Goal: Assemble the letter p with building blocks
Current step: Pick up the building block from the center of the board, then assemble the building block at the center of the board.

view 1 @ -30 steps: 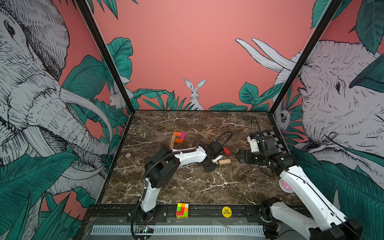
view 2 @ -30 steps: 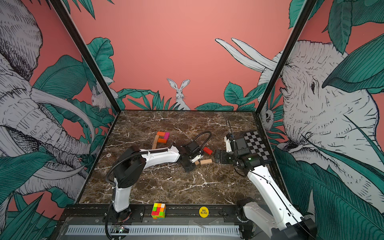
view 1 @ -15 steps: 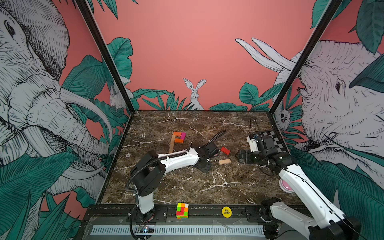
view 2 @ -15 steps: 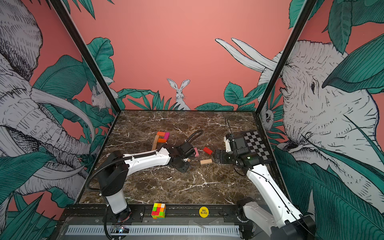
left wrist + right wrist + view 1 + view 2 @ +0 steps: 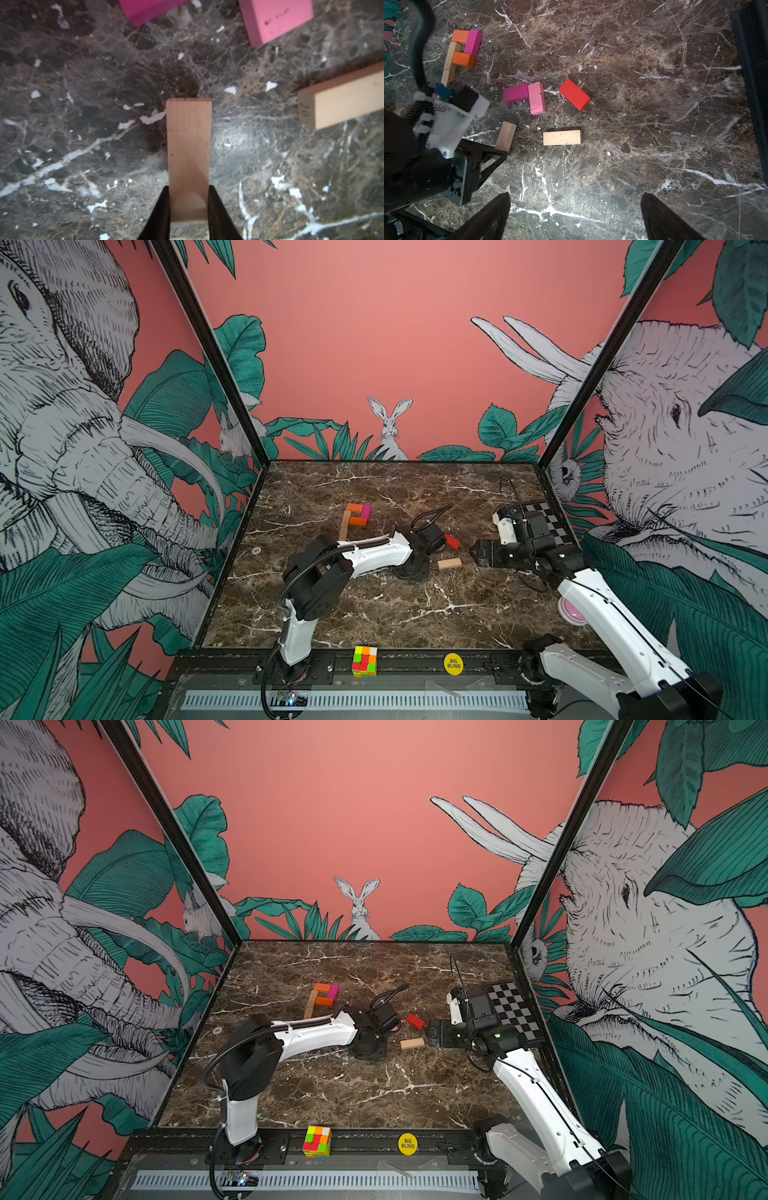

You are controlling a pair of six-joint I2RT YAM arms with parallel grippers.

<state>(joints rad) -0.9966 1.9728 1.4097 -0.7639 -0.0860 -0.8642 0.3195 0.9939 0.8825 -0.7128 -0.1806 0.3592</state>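
Ten blocks (image 5: 464,59) lie in sight. My left gripper (image 5: 188,188) is clamped narrow on one tan block (image 5: 188,145), pinching its long sides near one end, with the rest sticking out ahead of me. Whether its far end touches the table (image 5: 83,124) I cannot tell. My right gripper (image 5: 575,199) stands wide with nothing between the jaws, hovering over the right side of the table.

Five blocks form a part p (image 5: 354,517) toward the far left: two tan in a line as the stem, two orange bars off it, and a magenta piece closing the bowl.

Between my arms lie four more. A magenta block (image 5: 516,92) touches a pink block (image 5: 537,97) in an L. A red block (image 5: 574,94) sits just beside them, apart. A loose tan block (image 5: 562,137) lies nearer the front, clear of the one I hold.
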